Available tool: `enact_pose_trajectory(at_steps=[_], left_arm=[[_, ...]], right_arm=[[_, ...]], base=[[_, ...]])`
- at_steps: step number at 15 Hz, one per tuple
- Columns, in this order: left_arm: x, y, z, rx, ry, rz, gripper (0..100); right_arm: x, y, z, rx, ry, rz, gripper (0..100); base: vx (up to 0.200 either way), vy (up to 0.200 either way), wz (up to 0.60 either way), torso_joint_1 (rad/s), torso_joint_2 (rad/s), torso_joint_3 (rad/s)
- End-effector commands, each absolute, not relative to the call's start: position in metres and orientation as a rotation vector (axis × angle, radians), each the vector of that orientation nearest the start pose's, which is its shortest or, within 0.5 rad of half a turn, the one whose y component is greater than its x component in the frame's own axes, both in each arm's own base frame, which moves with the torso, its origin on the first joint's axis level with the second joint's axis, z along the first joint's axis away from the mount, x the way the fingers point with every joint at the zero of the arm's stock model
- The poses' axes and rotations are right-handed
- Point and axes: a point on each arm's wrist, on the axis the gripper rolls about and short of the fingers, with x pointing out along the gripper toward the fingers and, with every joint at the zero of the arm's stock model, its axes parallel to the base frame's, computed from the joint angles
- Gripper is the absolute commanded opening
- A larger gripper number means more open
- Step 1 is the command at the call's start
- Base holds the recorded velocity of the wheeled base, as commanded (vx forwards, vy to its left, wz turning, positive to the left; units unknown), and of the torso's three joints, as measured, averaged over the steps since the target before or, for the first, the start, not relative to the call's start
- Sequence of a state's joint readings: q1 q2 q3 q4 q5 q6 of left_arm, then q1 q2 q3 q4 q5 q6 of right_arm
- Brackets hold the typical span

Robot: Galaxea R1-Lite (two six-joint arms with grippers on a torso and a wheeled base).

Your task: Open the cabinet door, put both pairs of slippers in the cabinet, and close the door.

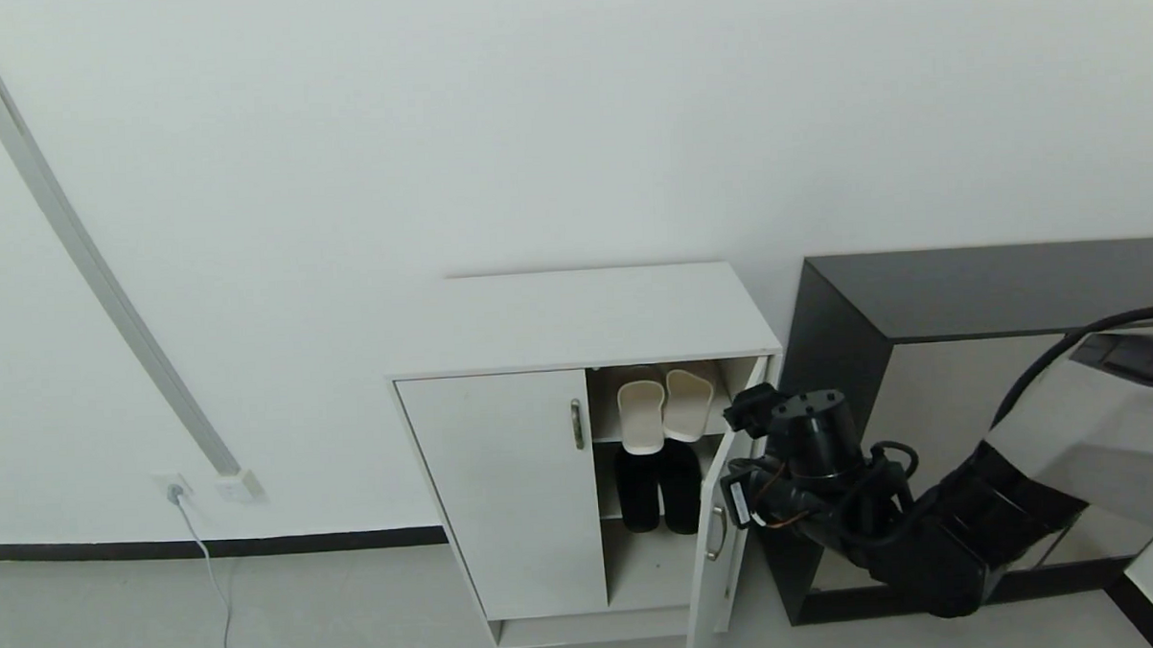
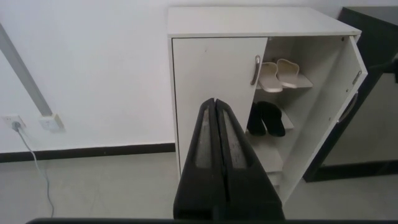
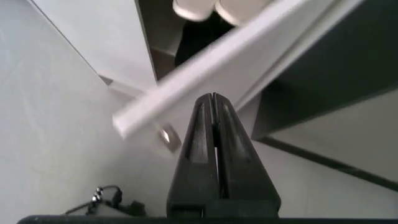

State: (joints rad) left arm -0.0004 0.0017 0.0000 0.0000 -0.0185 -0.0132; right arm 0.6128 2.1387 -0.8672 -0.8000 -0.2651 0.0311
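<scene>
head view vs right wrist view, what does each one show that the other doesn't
Head view's own: the cabinet top, the closed left door with its handle, and a wall socket. Right wrist view's own: the right gripper seen from behind, fingers shut together, near the edge of the open right door. Shared: that open right door, and inside the cabinet the beige slippers above the black slippers.

we find no text, label, number or sign that we can read. the cabinet (image 1: 506, 489) looks plain on its doors and top; the wall socket (image 1: 240, 485) is perhaps marked, but too small to tell.
</scene>
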Motion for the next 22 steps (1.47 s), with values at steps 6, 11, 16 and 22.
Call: enact_pose_trajectory(at_steps=[6,11,16,22], left_arm=[[-0.023,0.000,0.076,-0.015,0.002,-0.020,0],[-0.023,0.000,0.076,-0.014,0.002,-0.018,0],[-0.023,0.000,0.076,-0.012,0.002,-0.020,0],[-0.023,0.000,0.076,-0.015,0.002,-0.018,0]], right_arm=[[0.345,0.239,0.052,-0.037,0.361,0.337,0],[0.303,0.218,0.061,0.008,0.314,0.509,0],[0.266,0.202,0.062,0.009,0.325,0.587,0],[0.263,0.206,0.052,-0.003,0.353,0.598,0]], base=[[0.000,0.000,0.00,0.000,0.00,0.000],[0.000,0.000,0.00,0.000,0.00,0.000],[0.080,0.000,0.00,-0.001,0.00,0.001],[0.167,0.000,0.00,0.008,0.00,0.002]])
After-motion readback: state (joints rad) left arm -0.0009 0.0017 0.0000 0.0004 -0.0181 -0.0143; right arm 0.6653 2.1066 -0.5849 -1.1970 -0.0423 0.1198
